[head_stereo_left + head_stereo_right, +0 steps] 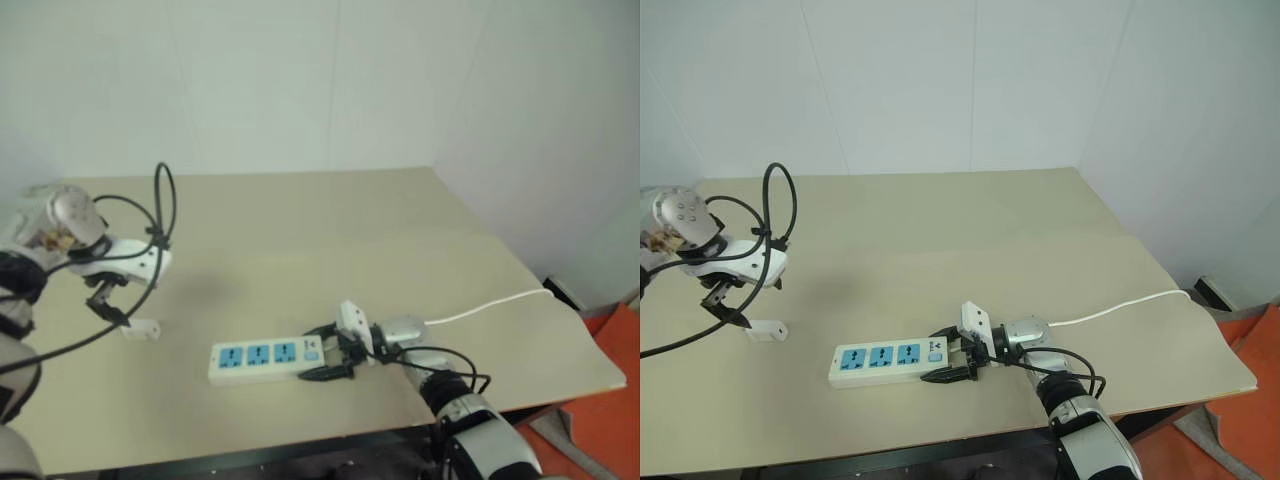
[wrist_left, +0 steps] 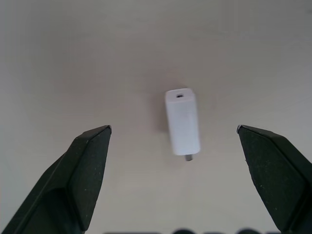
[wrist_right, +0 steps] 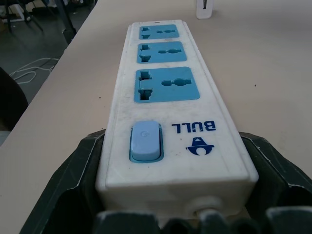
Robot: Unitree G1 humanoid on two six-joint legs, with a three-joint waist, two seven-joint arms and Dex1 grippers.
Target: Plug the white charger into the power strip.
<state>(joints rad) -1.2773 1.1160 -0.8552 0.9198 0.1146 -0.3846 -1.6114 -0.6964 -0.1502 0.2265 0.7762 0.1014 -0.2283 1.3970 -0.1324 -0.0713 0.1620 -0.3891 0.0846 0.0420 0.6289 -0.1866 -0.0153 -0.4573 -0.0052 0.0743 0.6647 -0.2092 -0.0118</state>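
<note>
- White charger [image 2: 182, 120] lies flat on the bench [image 1: 940, 220], on the robot's left side, well apart from the power strip [image 1: 890, 360].
- Left gripper [image 1: 732, 305] hangs just above the charger, pointing steeply down, jaws released and wide, nothing between them yet.
- Key relation: in the left wrist view the charger sits between the two fingers [image 2: 87, 165], slightly nearer one side, and clear of both. Its long axis runs across the line joining the fingertips, so the jaws would close on its long sides; a metal prong shows at one end, a small port at the other.
- Right gripper [image 1: 952, 358] is clenched on the switch end of the power strip, holding it flat on the bench with its three blue sockets facing up.
- Judgement: left arm is far nearer the charger; next move is a descent and close.
</note>
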